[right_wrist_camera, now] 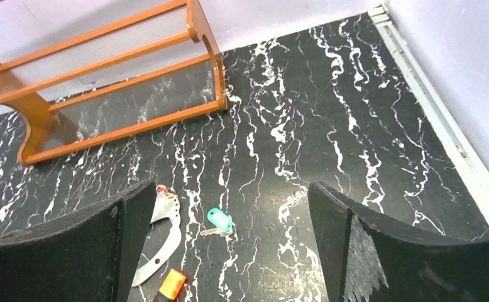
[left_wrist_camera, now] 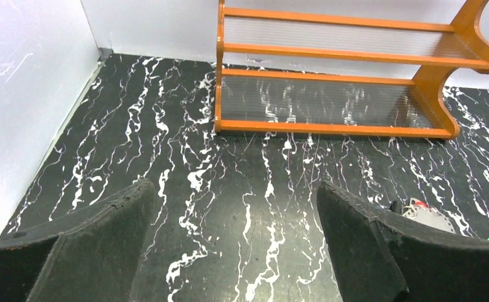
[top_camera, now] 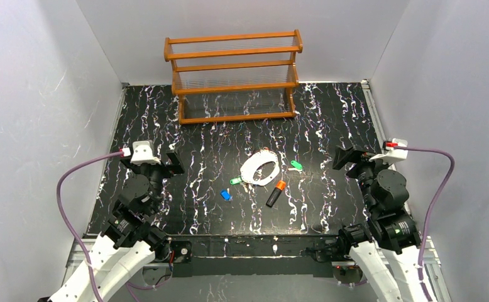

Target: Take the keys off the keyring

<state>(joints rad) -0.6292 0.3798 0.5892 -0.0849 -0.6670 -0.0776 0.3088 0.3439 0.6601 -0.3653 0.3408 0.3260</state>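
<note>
Left gripper (left_wrist_camera: 232,214) and right gripper (right_wrist_camera: 230,189) are hovering near the table's (top_camera: 330,113) side edges, fingers spread wide; keyring (top_camera: 259,168) is lying midway between.

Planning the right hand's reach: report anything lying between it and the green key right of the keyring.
Nothing visible does. Only bare tabletop separates the open right hand from the green key; the keyring and orange-capped marker lie to its left.

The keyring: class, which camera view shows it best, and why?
Top external: the whole keyring lies in plain sight. The right wrist view shows only part of its band, the left wrist view just a small sliver.
</note>
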